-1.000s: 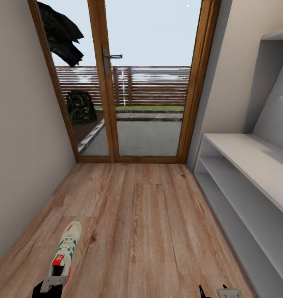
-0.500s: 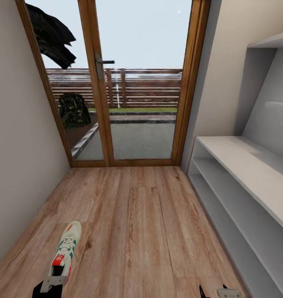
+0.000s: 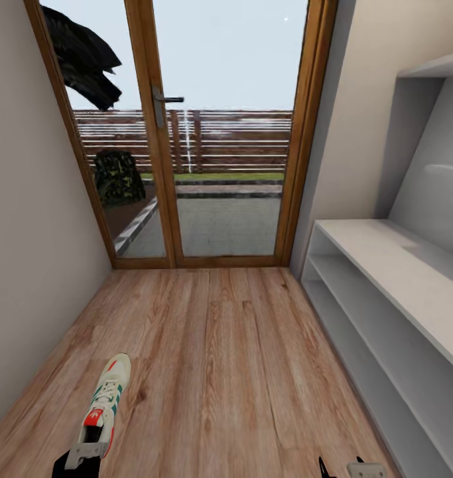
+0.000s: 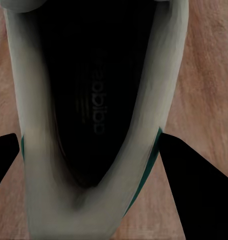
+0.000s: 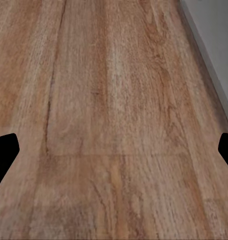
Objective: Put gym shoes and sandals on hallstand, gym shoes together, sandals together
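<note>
One cream-white gym shoe (image 3: 104, 401) with green stripes and a red heel patch hangs low over the corridor floor (image 3: 219, 358) at the lower left. My left gripper (image 3: 80, 458) is shut on its heel. In the left wrist view the shoe's dark opening (image 4: 93, 100) sits between the two black fingers (image 4: 194, 180). My right gripper (image 3: 359, 470) is at the bottom edge, open, with bare planks between its fingers (image 5: 3, 150). The light-grey hallstand (image 3: 392, 259) runs along the right wall, its shelves bare. The other gym shoe and the two sandals are out of view.
A wood-framed glass door (image 3: 219, 133) closes the corridor's far end. A plain wall (image 3: 27, 232) bounds the left side. A stepped grey wall shelf (image 3: 435, 66) hangs above the hallstand. Open plank floor lies between the held shoe and the rack.
The camera swung slightly, so the door and rack shifted left in the picture a second ago. Since half a second ago nothing has moved. The shoe stays in the left gripper.
</note>
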